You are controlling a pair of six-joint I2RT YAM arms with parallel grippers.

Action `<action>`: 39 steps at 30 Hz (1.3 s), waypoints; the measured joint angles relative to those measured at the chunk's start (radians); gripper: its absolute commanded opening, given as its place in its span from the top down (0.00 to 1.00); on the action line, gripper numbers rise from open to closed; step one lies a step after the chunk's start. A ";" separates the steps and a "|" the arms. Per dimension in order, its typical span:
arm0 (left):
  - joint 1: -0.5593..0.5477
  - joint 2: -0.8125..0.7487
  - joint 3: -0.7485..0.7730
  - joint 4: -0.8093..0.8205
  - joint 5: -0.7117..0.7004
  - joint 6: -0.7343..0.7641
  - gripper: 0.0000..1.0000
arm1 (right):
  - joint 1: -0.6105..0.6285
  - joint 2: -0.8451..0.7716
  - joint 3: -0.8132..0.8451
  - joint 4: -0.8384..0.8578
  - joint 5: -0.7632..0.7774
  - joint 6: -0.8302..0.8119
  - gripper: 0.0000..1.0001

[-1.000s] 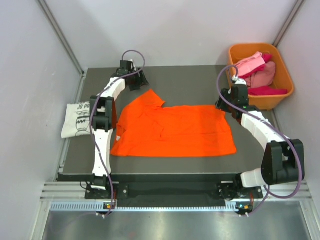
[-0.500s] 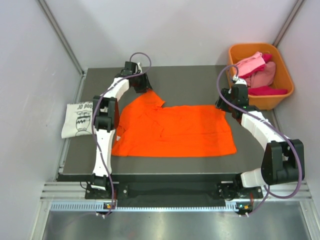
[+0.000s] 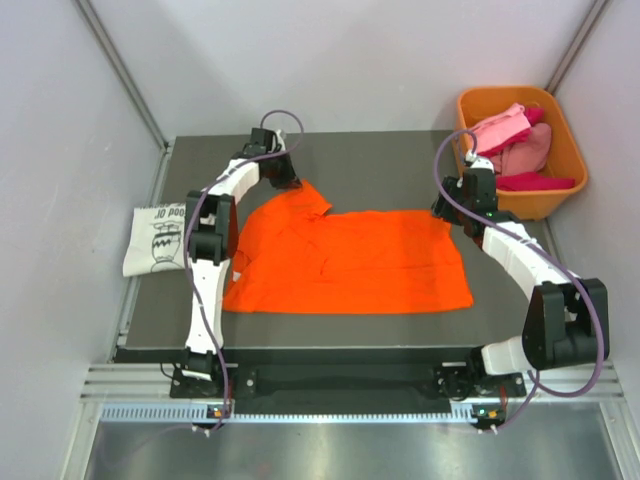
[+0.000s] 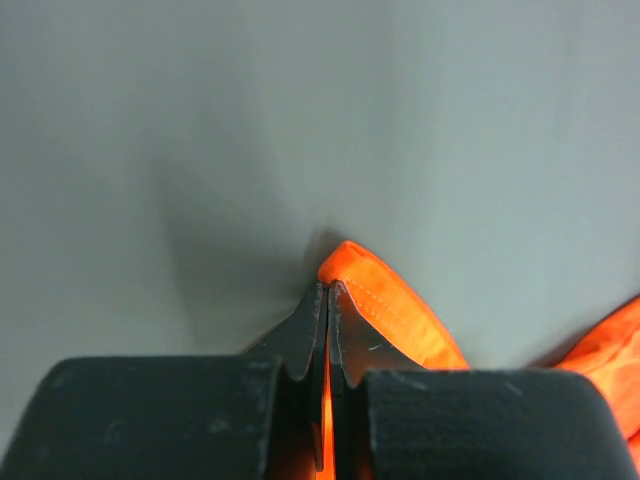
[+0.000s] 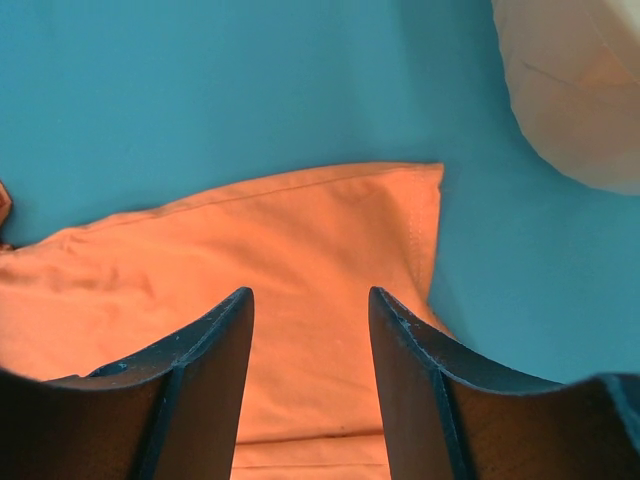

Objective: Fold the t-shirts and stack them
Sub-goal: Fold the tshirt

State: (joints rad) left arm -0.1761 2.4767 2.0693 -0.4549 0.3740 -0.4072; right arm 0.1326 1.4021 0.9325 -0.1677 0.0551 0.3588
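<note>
A bright orange t-shirt lies spread flat across the dark table. My left gripper is shut on the hemmed tip of its far-left sleeve, orange cloth pinched between the jaws. My right gripper stands open just above the shirt's far-right corner, nothing between its fingers. A folded white t-shirt with black print lies at the table's left edge. Pink, red and magenta shirts are heaped in the bin.
An orange plastic bin stands at the back right, close behind my right gripper. Grey walls close in on three sides. The white folded shirt overhangs the left table edge.
My left gripper moved right and a little nearer to the orange sleeve tip and closed on it. The right arm has stayed still.
</note>
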 measured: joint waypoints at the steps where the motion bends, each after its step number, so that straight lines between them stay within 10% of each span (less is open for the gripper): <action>1: 0.006 -0.015 -0.031 0.024 0.004 -0.009 1.00 | 0.000 0.000 0.002 -0.005 0.002 0.000 0.50; 39: 0.205 -0.139 -0.192 0.164 -0.053 -0.089 1.00 | 0.016 0.407 0.384 -0.162 0.151 -0.045 0.46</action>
State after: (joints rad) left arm 0.0292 2.3379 1.8774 -0.2909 0.3210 -0.4961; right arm 0.1486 1.8088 1.3163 -0.3298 0.2066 0.3141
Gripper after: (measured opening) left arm 0.011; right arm 0.536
